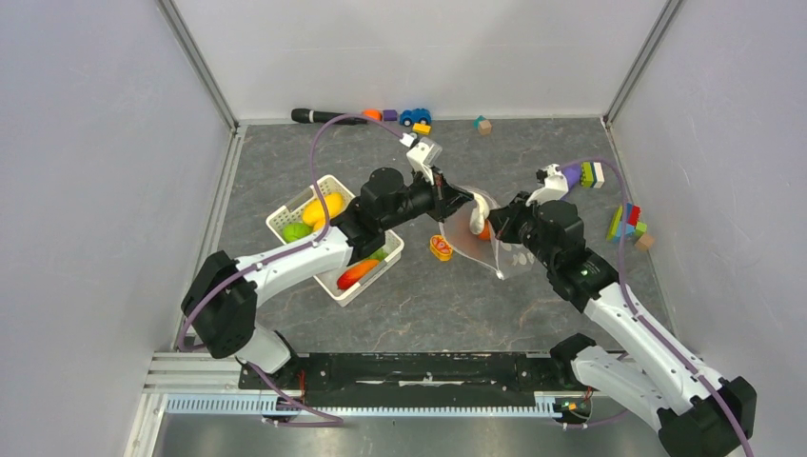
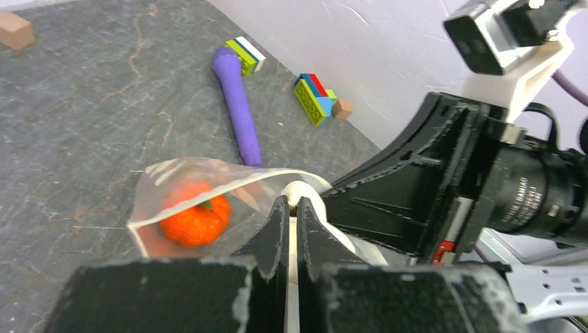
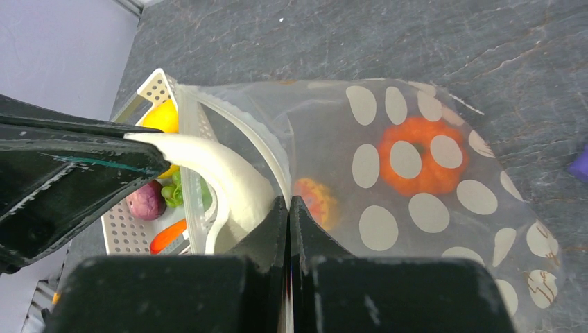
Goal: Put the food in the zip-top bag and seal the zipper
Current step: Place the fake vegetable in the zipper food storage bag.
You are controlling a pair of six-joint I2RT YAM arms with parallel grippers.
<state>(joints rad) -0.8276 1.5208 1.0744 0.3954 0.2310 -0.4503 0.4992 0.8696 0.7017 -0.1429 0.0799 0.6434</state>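
- Grey, marbled table (image 1: 428, 305) in the top view carried the zip-top bag (image 1: 514, 259) near its middle, between the two arms. A white basket (image 1: 285, 215) stood well to the bag's left, holding a yellow mango (image 1: 324, 207), a green pepper (image 1: 296, 230) and a red chili (image 1: 357, 273).
- In that view the left fingers (image 1: 468, 202) and the right fingers (image 1: 497, 228) met at the bag's mouth. A small orange-yellow toy (image 1: 441, 248) lay on the table just beside the bag.
- From the left wrist, the left fingers were pressed almost together on a thin part of the white garlic (image 2: 308, 193), whose bulb sat at the bag's open rim. The orange pumpkin (image 2: 195, 220) lay inside the bag, and a purple microphone (image 2: 239, 104) lay beyond it.
- From the right wrist, the right fingers were fully closed, pinching the bag's rim. The pumpkin showed through the dotted film, and a purple onion (image 3: 144, 201) and green grapes (image 3: 173, 194) lay in the basket behind the bag.
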